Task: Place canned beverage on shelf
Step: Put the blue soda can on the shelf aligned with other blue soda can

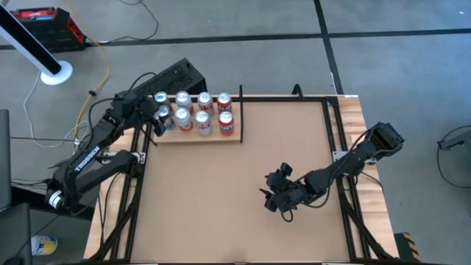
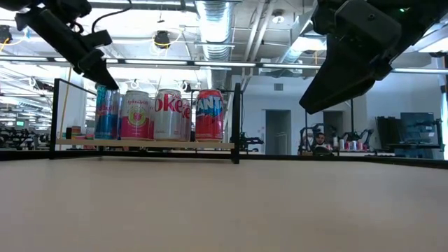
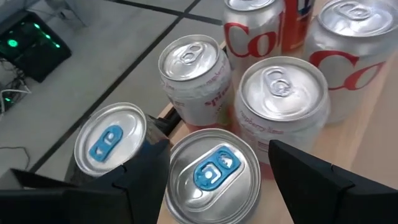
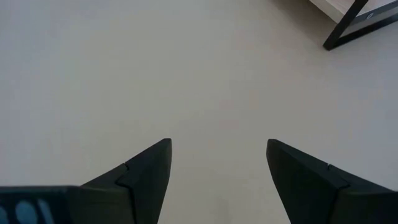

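Several drink cans stand upright in two rows on the pale wood shelf (image 1: 195, 138) at the table's far left. My left gripper (image 3: 217, 146) is open just above a silver-topped can with a blue tab (image 3: 211, 171), at the left end of the near row. Its fingers stand on either side of the can's top. In the low view this gripper (image 2: 98, 70) hangs a little above the blue can (image 2: 106, 112). My right gripper (image 1: 272, 197) is open and empty above the bare tabletop right of centre. It also shows in its own wrist view (image 4: 217, 143).
A second blue-tab can (image 3: 109, 140) stands just beyond the left finger. Red-and-white cans (image 3: 283, 102) crowd the other side. A thin black rail (image 2: 236, 122) rises at the shelf's right end. The brown tabletop (image 1: 235, 213) spreads in front of the shelf.
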`<move>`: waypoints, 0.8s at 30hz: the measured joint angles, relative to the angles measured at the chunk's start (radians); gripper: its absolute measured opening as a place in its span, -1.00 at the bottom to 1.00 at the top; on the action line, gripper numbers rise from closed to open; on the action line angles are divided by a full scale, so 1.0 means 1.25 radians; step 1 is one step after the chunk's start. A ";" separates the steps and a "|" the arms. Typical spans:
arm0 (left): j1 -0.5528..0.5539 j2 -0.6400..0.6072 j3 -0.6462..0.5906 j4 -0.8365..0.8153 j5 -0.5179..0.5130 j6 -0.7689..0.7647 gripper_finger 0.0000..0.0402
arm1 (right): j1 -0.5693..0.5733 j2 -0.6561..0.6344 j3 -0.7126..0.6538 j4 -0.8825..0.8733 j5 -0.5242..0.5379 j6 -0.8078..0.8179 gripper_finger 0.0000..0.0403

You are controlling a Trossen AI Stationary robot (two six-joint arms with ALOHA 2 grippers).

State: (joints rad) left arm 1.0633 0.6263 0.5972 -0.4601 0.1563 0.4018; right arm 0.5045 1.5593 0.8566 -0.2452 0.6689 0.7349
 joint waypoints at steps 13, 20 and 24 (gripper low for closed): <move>-0.021 0.016 0.000 0.005 -0.082 0.005 0.28 | -0.002 0.000 0.000 -0.005 0.001 -0.003 0.42; -0.062 -0.035 0.000 -0.013 -0.084 -0.012 0.28 | -0.002 0.000 0.000 -0.006 0.001 -0.002 0.42; -0.100 -0.102 0.000 -0.035 -0.083 -0.018 0.28 | -0.002 0.000 0.000 -0.006 0.001 -0.002 0.42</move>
State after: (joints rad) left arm 0.9389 0.4991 0.5968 -0.5036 0.0522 0.3790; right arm 0.5026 1.5593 0.8566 -0.2527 0.6697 0.7322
